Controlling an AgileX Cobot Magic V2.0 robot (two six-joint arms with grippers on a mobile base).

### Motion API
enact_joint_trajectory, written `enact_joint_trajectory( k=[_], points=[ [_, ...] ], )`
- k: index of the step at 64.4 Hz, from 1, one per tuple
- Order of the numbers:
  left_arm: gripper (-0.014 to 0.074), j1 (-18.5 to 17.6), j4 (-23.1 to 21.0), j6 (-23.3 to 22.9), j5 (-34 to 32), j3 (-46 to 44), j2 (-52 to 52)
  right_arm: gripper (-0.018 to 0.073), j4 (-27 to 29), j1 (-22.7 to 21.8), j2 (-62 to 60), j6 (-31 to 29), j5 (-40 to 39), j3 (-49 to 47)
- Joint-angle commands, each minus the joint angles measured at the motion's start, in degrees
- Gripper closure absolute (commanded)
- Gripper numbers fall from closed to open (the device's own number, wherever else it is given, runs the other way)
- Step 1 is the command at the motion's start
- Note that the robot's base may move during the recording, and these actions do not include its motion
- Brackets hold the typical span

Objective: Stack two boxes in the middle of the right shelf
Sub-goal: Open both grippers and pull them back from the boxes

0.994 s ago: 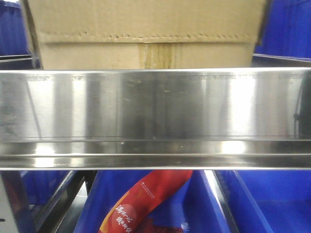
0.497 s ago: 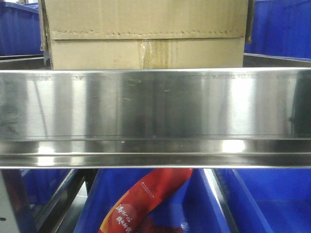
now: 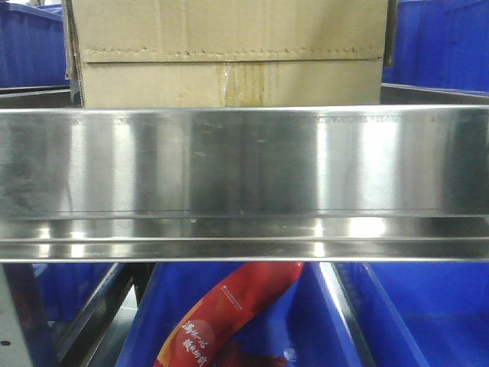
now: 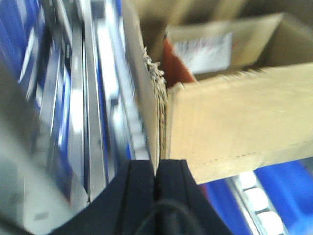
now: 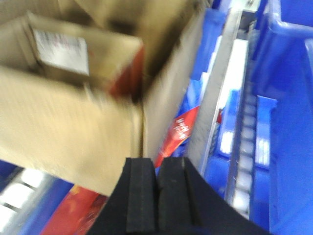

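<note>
1. Two tools hold one open carton: the left tool (image 4: 155, 174) is pinched narrow on the box (image 3: 229, 53) at its left side wall, and the right tool (image 5: 157, 188) is pinched narrow on the opposite wall.
2. From the front, the box sits behind and above the shelf (image 3: 244, 164), centred over its broad mirror-like front rail; its lower edge is hidden by the rail, so whether it rests on the shelf or hangs just above cannot be told.
3. The front face shows a perforated line and a vertical strip of clear tape; the top flaps stand open in both wrist views.
4. Inside the carton, a second box (image 5: 73, 56) with a white label and a red edge appears, its printing too blurred to read.
5. Handling, as a judgement: corrugated board is light and fairly stiff, but a single wall gripped at its rim may bend or tear at the frayed corner, so even hold on both walls matters.
6. Blue bins (image 3: 451, 46) flank the carton, and a red printed bag (image 3: 229, 317) lies in a blue bin on the level below.
7. Both wrist views are blurred.
</note>
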Motion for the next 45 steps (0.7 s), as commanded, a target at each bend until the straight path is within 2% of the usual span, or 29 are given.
enact_joint_trajectory(
  k=[1, 14, 23, 32, 45],
  points=[
    [0.0708, 0.2, -0.3, -0.1, -7.9, 7.9, -6.2, 0.0715, -0.4, -0.1, -5.5, -0.8, -9.4, 8.9],
    [0.0708, 0.2, -0.3, -0.1, -23.8, 26.8, -20.8, 0.0715, -0.4, -0.1, -18.6, -0.8, -26.2, 30.6],
    [0.0708, 0.2, -0.3, -0.1, -30.7, 36.0, -28.8, 0.0715, -0.4, -0.1, -26.6, -0.8, -35.0, 41.5],
    [0.0708, 0.2, -0.3, -0.1, -34.6, 41.1, -33.4, 0.0715, -0.4, -0.1, -32.0, -0.8, -39.4, 47.8],
    [0.0708, 0.2, -0.3, -0.1, -34.1, 41.5, -34.2, 0.0715, -0.4, -0.1, -33.3, -0.8, -39.4, 48.9]
  ],
)
